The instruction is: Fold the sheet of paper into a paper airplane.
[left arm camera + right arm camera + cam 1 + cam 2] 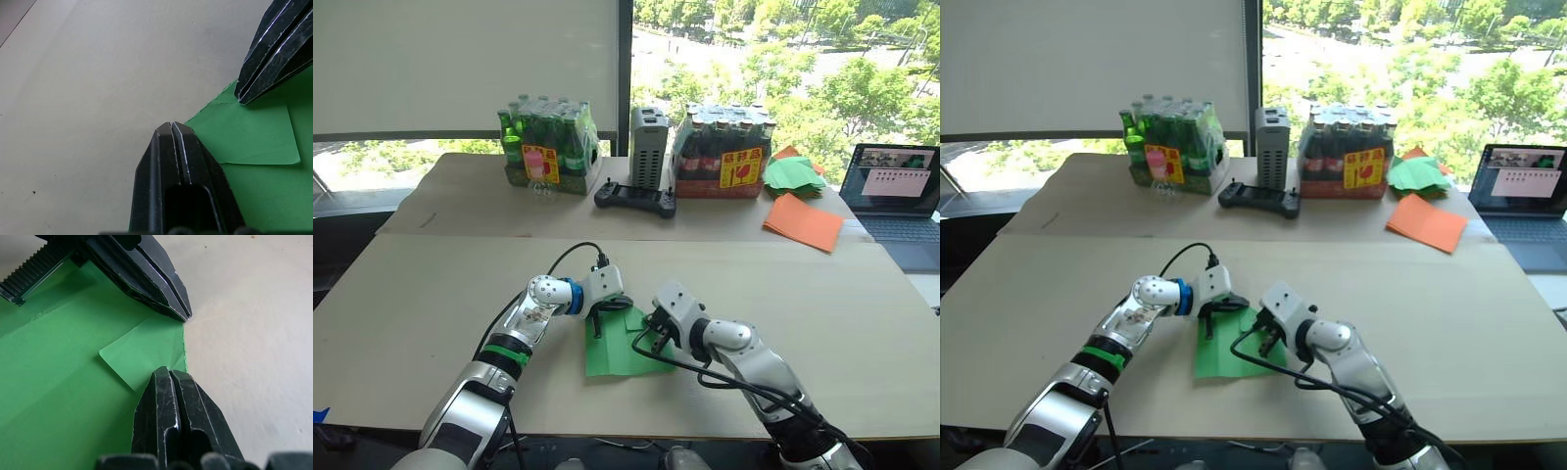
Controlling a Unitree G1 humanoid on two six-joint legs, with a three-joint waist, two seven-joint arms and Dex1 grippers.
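the sheet of paper point(619, 351) lay flat on the near half of the pale surface point(431, 294), at about 6 o'clock in the head views, with both pincers meeting over its far edge. one corner was already turned down into a small flap point(142, 357), creased against the edge nearest the bare surface. the left pincer point(598, 315) had its fingers pressed together, the tip resting on or just above that edge at one end of the flap. the right pincer point(652, 335) was likewise pressed together, its tip on the flap's other end. neither was pinching the paper; both seemed to press down on it.

the paper looked very light, thin and limp, so it would probably slide on the smooth surface if pushed sideways, and could tear or crumple under a sharp tip. the safest hold seemed to be pinning one side flat with a closed tip while the other pincer nipped a free edge or corner, lifting only a little and then running along the fold to set the crease.

at 1 o'clock, well apart, lay orange sheets point(803, 222) beside a heap of green folded papers point(793, 174); shrink-wrapped bottle packs point(548, 147) and a black controller point(635, 200) sat at 12.
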